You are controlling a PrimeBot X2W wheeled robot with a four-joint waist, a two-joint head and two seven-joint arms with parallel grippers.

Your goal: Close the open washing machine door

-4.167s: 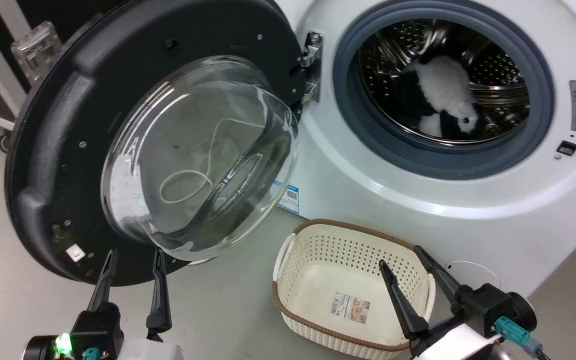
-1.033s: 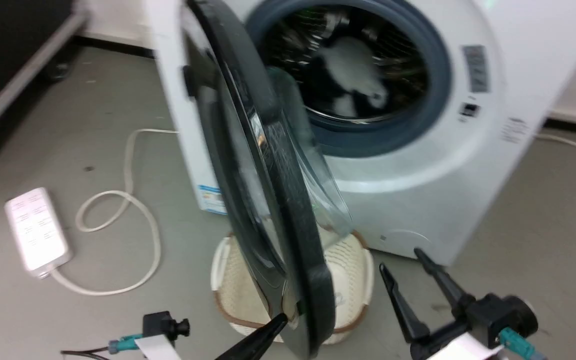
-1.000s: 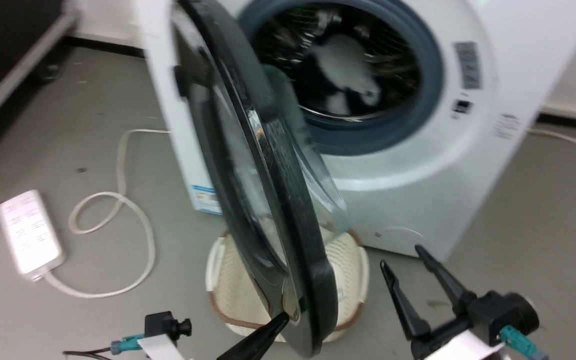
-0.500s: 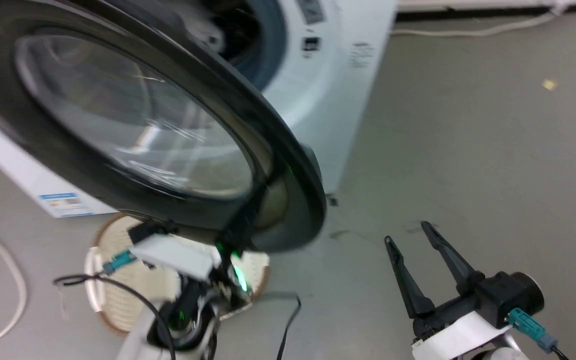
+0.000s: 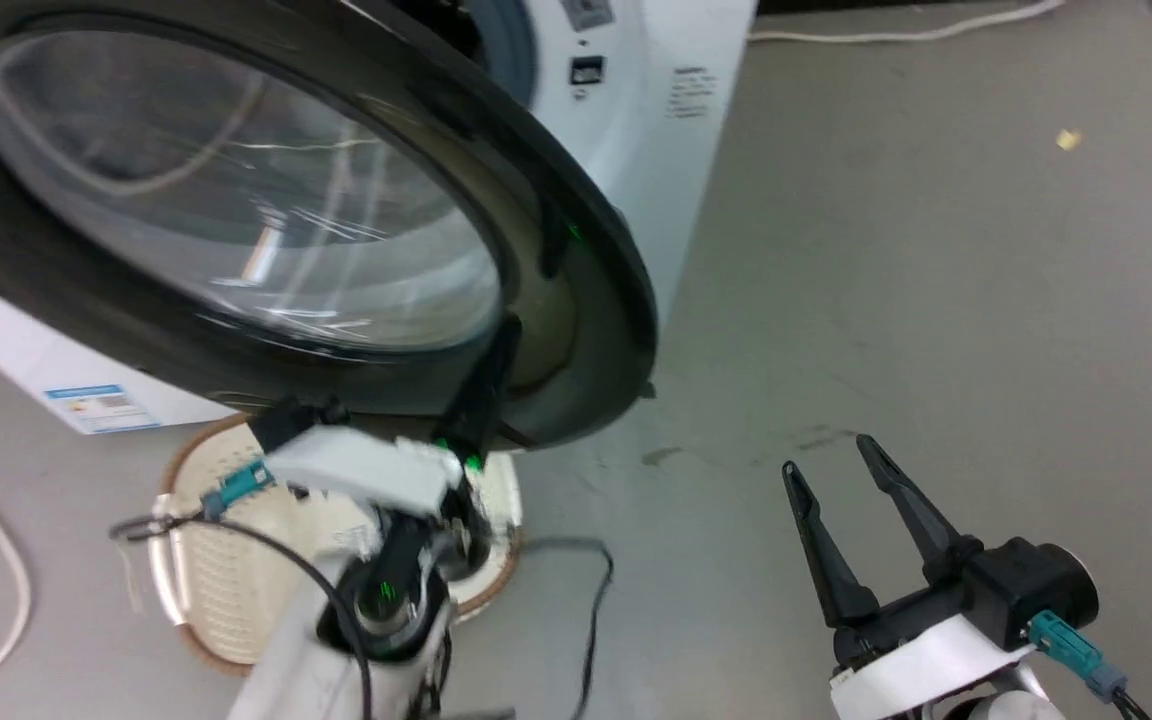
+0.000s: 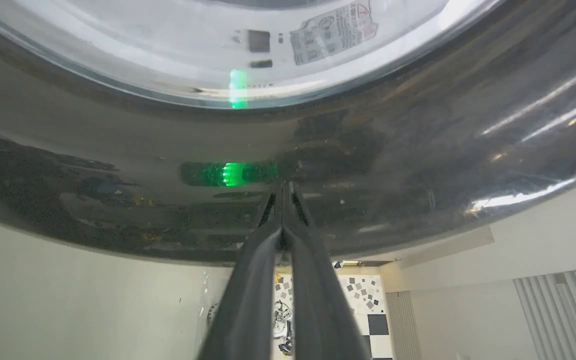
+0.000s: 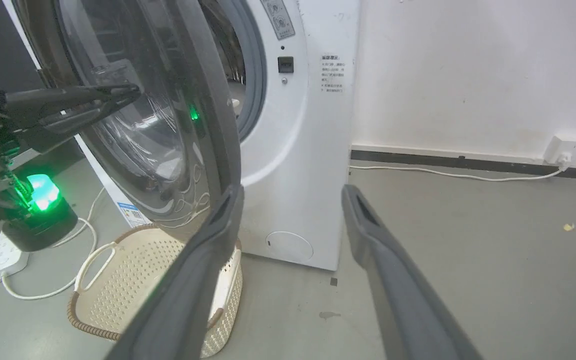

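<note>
The washing machine door (image 5: 236, 200), black-rimmed with a clear window, stands partly swung toward the white washing machine (image 5: 656, 150), with a gap still showing at its free edge. My left gripper (image 5: 509, 328) is shut with nothing in it, and its tips press on the door's outer face. In the left wrist view the closed fingertips (image 6: 283, 192) touch the glossy dark rim of the door (image 6: 418, 150). The right wrist view shows the door (image 7: 208, 115) edge-on, the left gripper (image 7: 133, 92) against its outside and the washing machine (image 7: 303, 150) behind. My right gripper (image 5: 846, 462) hangs open over bare floor, right of the door.
A cream perforated basket (image 5: 198, 600) sits on the floor under the door and my left arm, also seen as the basket (image 7: 118, 280) in the right wrist view. A power strip (image 7: 0, 257) with a white cord lies to the left. A wall socket (image 7: 563, 147) and cable run along the back wall.
The head camera has swung round. The door has swung from wide open to partly closed, with my shut left gripper pressing on its outer face. The right gripper stays open.
</note>
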